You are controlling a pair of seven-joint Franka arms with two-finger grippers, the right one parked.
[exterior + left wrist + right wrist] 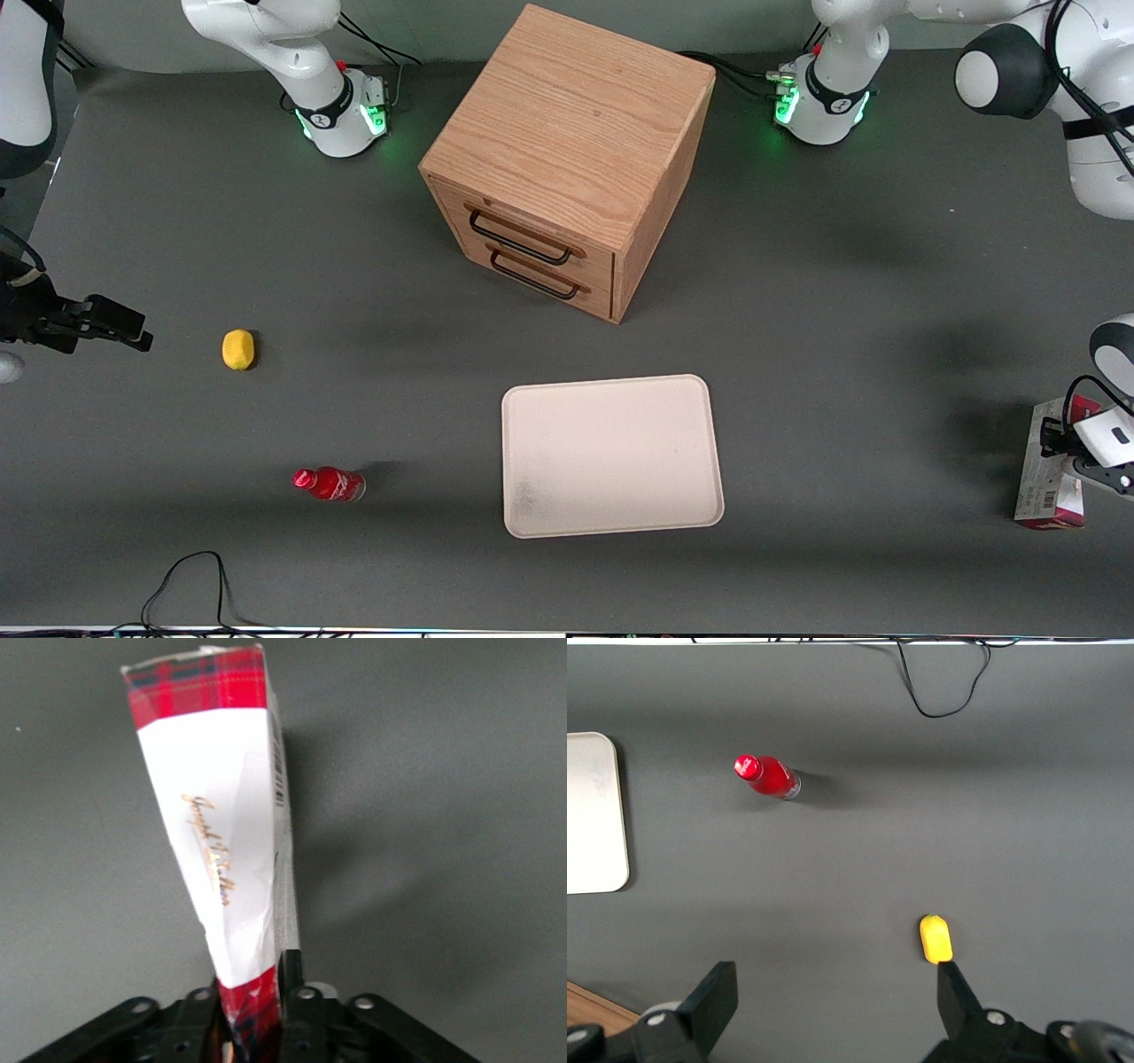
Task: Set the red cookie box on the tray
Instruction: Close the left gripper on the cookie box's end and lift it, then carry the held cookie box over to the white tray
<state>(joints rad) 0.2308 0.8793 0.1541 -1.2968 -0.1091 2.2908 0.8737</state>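
Note:
The red cookie box [1042,486] is at the working arm's end of the table, far sideways from the tray. It shows a white face with gold script and red tartan ends [221,815]. My left gripper [1060,447] is shut on one tartan end of the box [252,997], and a black finger [291,970] presses against the box's side. The carton looks creased where it is squeezed. Whether the box rests on the table or hangs just above it I cannot tell. The cream-white tray [611,456] lies flat mid-table with nothing on it.
A wooden two-drawer cabinet [567,159] stands farther from the front camera than the tray. A small red bottle [330,484] and a yellow lemon [237,349] lie toward the parked arm's end. A black cable [190,585] loops at the near table edge.

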